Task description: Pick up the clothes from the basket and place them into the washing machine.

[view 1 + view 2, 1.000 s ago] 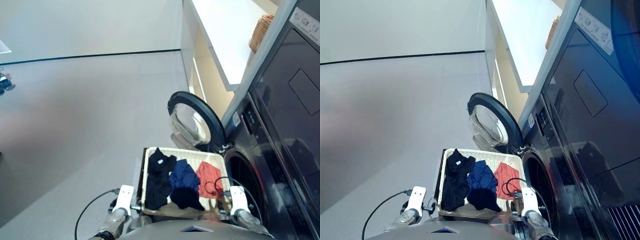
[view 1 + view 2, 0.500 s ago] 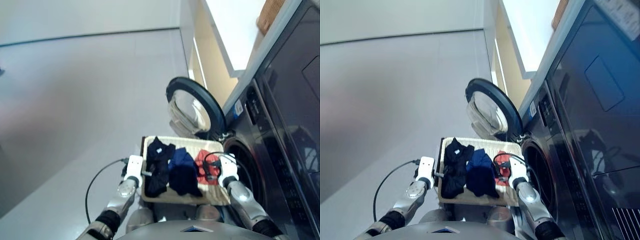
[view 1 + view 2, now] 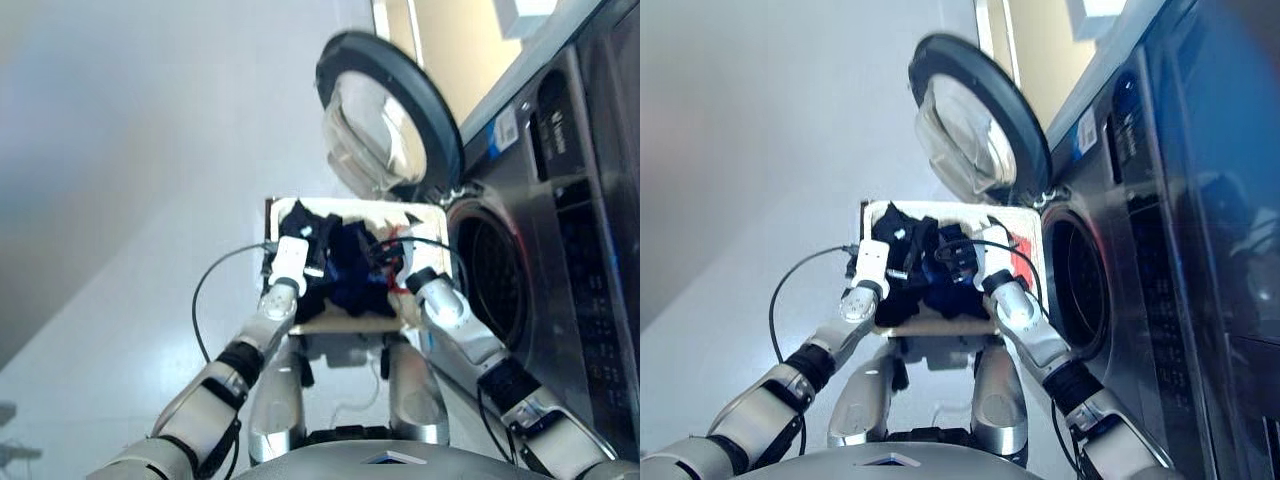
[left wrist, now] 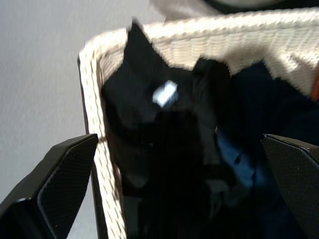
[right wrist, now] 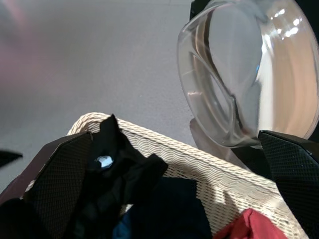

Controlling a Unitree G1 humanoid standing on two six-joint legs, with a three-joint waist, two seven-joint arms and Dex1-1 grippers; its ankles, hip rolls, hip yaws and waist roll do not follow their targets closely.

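Grey floor (image 3: 120, 180) beneath basket (image 4: 97, 164). Left gripper (image 4: 174, 199) spread wide above black garment (image 4: 149, 129). Right gripper (image 5: 174, 199) likewise apart over navy garment (image 5: 169, 209), touching nothing.

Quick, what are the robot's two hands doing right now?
Left gripper: open, holding nothing, over the black garment.
Right gripper: open, empty, over the basket.

Head views look steeply down; wrist views sit close above the basket (image 5: 209, 174), which all share.
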